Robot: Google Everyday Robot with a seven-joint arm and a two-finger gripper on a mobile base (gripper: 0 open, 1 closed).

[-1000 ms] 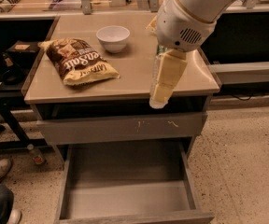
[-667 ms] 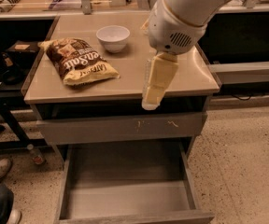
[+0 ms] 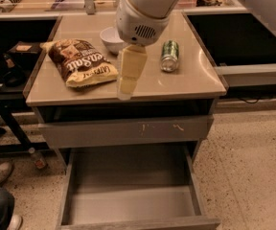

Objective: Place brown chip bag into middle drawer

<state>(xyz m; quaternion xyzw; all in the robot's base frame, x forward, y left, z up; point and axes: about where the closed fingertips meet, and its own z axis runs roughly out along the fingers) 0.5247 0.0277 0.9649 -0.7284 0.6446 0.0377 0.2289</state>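
Brown chip bag [image 3: 83, 61] lies flat on the cabinet top [image 3: 190, 83], on the camera's left side, with its cream-yellow end turned toward the front edge. Nothing lifts it, so we judge that the task is at its first step, the approach for the grasp.

The gripper [image 3: 124, 91] hangs below the arm's white wrist and points down over the middle of the top. Its tip is just beside the bag's cream-yellow end as the camera sees it. We cannot tell whether it touches the bag, nor whether it stands wide or narrow, and we see nothing carried in it.

A white bowl [image 3: 109, 38] sits behind, partly hidden by the wrist. A green can [image 3: 169, 55] lies on its side, well apart from the bag.

Below the scratched drawer front [image 3: 128, 131], the middle drawer [image 3: 131, 202] stands pulled out, its floor bare and ready.

In our judgement, the next move calls for:
- sliding toward the bag and coming down over its body
- pinching the crinkled foil firmly enough that it does not slip
- lifting it clear of the top and carrying it past the front edge, then down into the drawer
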